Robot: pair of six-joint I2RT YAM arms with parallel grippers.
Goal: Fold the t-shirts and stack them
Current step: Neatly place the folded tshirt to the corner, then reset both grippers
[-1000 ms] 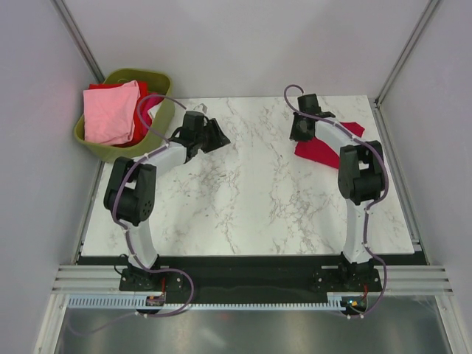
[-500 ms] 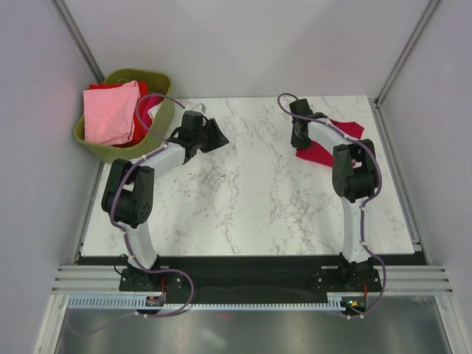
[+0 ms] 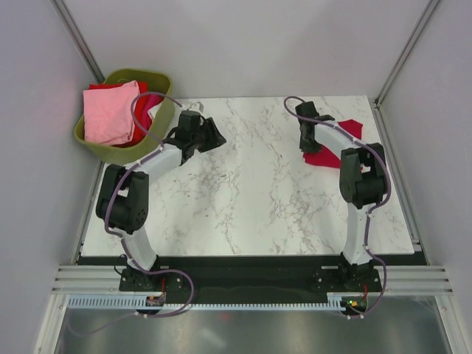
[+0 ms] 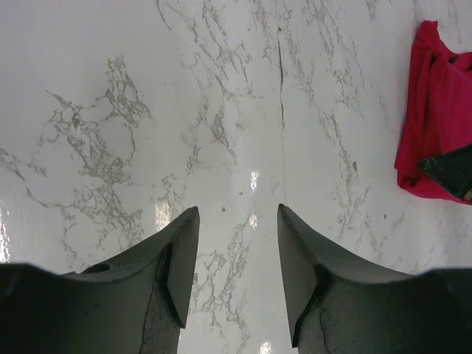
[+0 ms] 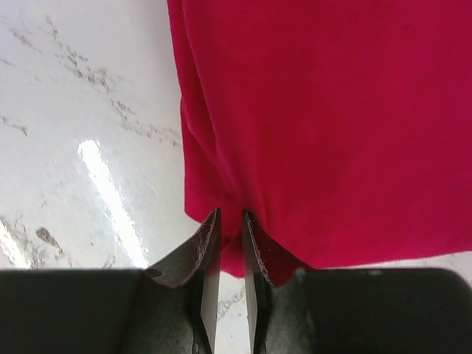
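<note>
the crimson red t-shirt [image 3: 352,130] lies crumpled on the far right part of the marble table [image 3: 243,192], near its right edge and partly hidden under the right arm in the view from above. in the right wrist view the cloth fills the upper right of the picture, and its folds run down together to one point at the fingertips. the right gripper [image 5: 228,221] is there with its jaws almost together, only a thin slit between them, and a small fold of the shirt's lower edge is pinched in this slit. the fingertips are low, close above the shining marble, but i cannot tell if they touch it. the left gripper [image 4: 237,221] is on the other side of the table, at the far left, well apart from the shirt. its jaws stand at a middle width and hold nothing; between them only bare marble with grey veins is seen. in the left wrist view the shirt shows at the right edge of the picture. beside the far left corner of the table stands an olive-green basket [image 3: 159,78]. a light pink t-shirt [image 3: 110,112] lies on top in it, and some red cloth [image 3: 151,100] shows under the pink one.
</note>
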